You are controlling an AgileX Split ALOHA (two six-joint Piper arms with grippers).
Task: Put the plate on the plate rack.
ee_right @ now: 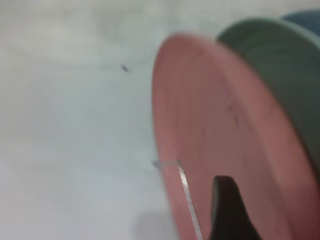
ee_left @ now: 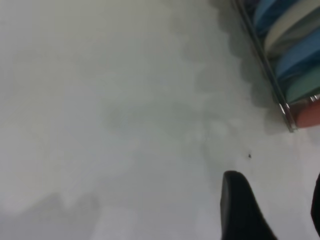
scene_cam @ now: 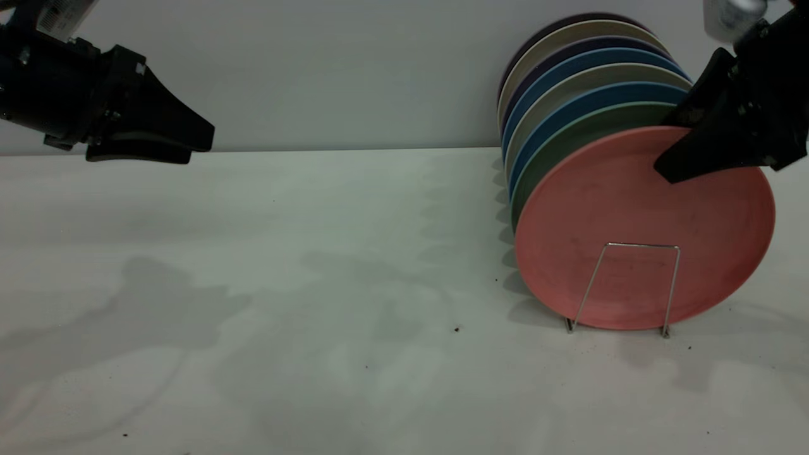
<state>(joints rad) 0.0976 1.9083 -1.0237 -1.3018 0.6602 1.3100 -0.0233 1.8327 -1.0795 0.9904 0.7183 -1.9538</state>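
plate (scene_cam: pixel 638 215) upright in plate rack (scene_cam: pixel 632 284), frontmost, table's right
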